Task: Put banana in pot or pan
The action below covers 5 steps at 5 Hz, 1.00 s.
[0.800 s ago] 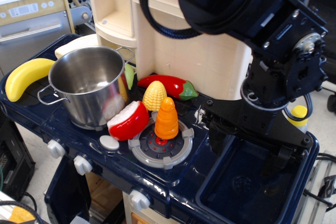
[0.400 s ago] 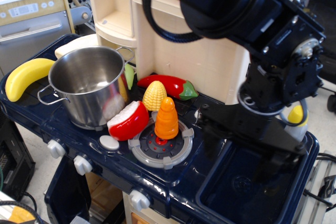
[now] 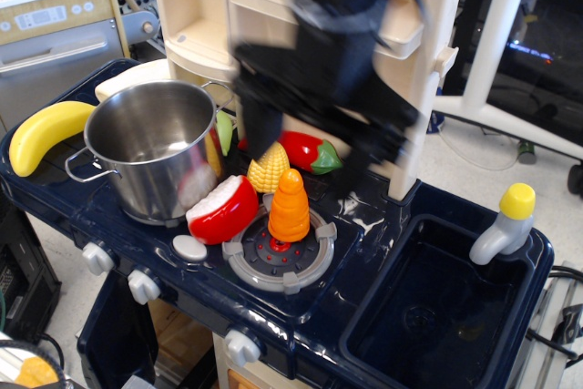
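Note:
The banana (image 3: 41,134), bright yellow and curved, lies on the far left edge of the dark blue toy stove, just left of the pot. The pot (image 3: 150,179) is shiny steel, upright and looks empty, with a loop handle facing the banana. My gripper (image 3: 314,138) is a motion-blurred black shape in the air above the corn cob and red pepper, to the right of the pot and apart from the banana. Its two fingers stand well apart with nothing between them.
A yellow corn cob (image 3: 268,166), a red pepper (image 3: 305,150), an orange cone (image 3: 290,207) on the grey burner (image 3: 278,261) and a red-and-white piece (image 3: 223,209) crowd the pot's right side. A sink basin (image 3: 428,307) and yellow-capped faucet (image 3: 506,220) lie at right. The cream toy-kitchen wall (image 3: 191,6) stands behind.
My arm has swung fast from over the sink on the right to the left and up, now above the corn and pepper. The banana, the pot and the other toys have not moved.

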{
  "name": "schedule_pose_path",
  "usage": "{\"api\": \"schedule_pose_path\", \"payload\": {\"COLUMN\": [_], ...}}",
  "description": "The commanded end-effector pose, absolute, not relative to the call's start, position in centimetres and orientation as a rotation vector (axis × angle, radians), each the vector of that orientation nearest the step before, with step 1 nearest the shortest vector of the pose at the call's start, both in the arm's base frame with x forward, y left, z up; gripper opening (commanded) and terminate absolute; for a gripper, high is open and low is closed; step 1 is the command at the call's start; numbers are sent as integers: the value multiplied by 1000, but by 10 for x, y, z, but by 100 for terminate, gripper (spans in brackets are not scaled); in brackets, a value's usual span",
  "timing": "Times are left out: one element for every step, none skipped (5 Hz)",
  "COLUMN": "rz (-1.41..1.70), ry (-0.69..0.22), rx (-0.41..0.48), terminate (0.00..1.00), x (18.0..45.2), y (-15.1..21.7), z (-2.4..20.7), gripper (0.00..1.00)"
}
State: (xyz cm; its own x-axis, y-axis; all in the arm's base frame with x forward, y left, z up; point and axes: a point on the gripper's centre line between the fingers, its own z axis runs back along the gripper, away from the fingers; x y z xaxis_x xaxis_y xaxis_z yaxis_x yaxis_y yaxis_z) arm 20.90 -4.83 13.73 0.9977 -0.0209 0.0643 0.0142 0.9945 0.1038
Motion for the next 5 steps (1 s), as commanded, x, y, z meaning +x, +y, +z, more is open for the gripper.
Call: {"api": "schedule_pose_path", "payload": {"rz": [-224,-297,-356,-376,-331], "ry": [-71,-92,-100,-155,-159], "rx": [236,181,201,179,204], "terminate": [0,0,0,0,0], "x": [193,196,214,231,241], "y": [25,75,112,137,156], "z": [170,169,169,146,133], "gripper": [100,100,100,100,100]}}
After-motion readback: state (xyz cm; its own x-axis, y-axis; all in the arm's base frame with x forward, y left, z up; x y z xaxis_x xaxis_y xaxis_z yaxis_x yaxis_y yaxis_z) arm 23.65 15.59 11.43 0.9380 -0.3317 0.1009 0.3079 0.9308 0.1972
